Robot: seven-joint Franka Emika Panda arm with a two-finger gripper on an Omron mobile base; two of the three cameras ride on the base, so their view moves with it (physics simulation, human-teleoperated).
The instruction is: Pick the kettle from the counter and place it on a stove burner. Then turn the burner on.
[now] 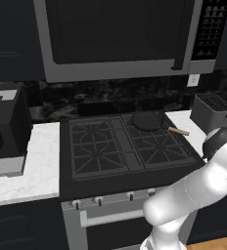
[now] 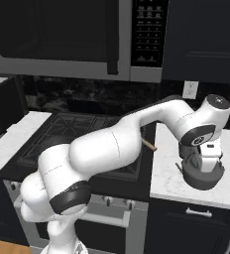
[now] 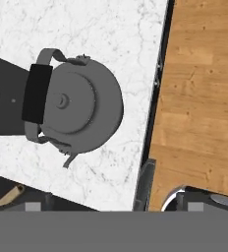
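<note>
I am looking at a rendered kitchen with a black gas cooktop set between two stretches of white marble-look counter (image 2: pixel 221 191). The kettle (image 2: pixel 202 176), squat and dull grey with a domed lid, sits on the counter to the right of the cooktop, near its front edge. My arm reaches out to the right, and the hand hangs directly above the kettle; in the hand view the kettle (image 3: pixel 79 106) lies below with its black-wrapped handle to one side. I cannot tell how far apart the fingers (image 2: pixel 202 161) stand, or whether they touch the kettle, since the wrist hides them in the right base view. A flat black skillet (image 1: pixel 147 120) with a wooden handle rests on the far-right grate. The stove burner (image 1: pixel 93 158), the near-left grate, is bare. I judge the task to be at its start: the kettle is not yet lifted, so carrying it over, setting it down and turning the burner on all remain.
</note>
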